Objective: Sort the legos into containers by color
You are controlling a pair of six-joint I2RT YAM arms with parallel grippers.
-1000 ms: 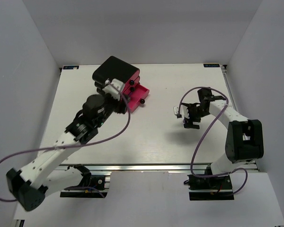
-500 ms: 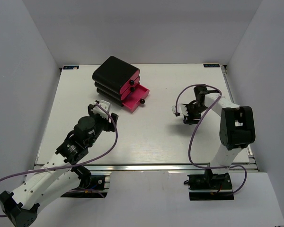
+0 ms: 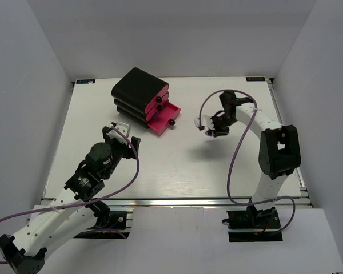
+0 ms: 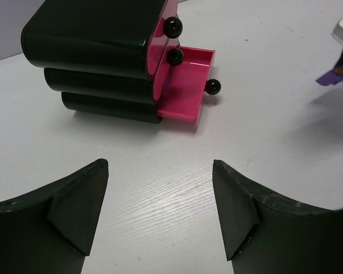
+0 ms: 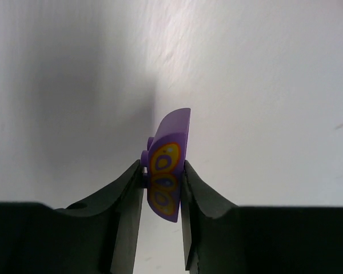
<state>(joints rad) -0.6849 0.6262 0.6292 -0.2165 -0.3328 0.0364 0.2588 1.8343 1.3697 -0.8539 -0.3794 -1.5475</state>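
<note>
A purple lego [image 5: 167, 171] with a yellow-orange printed pattern is pinched upright between the fingers of my right gripper [image 5: 163, 178], off the table. From above, that gripper [image 3: 212, 130] hangs right of the containers [image 3: 142, 98], three stacked pink-fronted drawers in a black casing. The bottom drawer [image 3: 165, 119] is pulled out; the part of its inside that shows [image 4: 186, 85] holds a purple piece at the back. The left wrist view catches the purple lego [image 4: 333, 77] at its right edge. My left gripper [image 3: 121, 136] sits in front of the containers [image 4: 97, 51], jaws wide apart over bare table [image 4: 160, 211].
White walls [image 3: 40, 74] close in the white table on the left, back and right. Purple cables loop from each arm, one [image 3: 234, 165] hanging beside the right arm. The metal rail [image 3: 177, 201] marks the near table edge.
My left gripper has pulled back from the drawers toward the near left. My right gripper has shut on the purple lego and carried it up and left toward the drawers.
</note>
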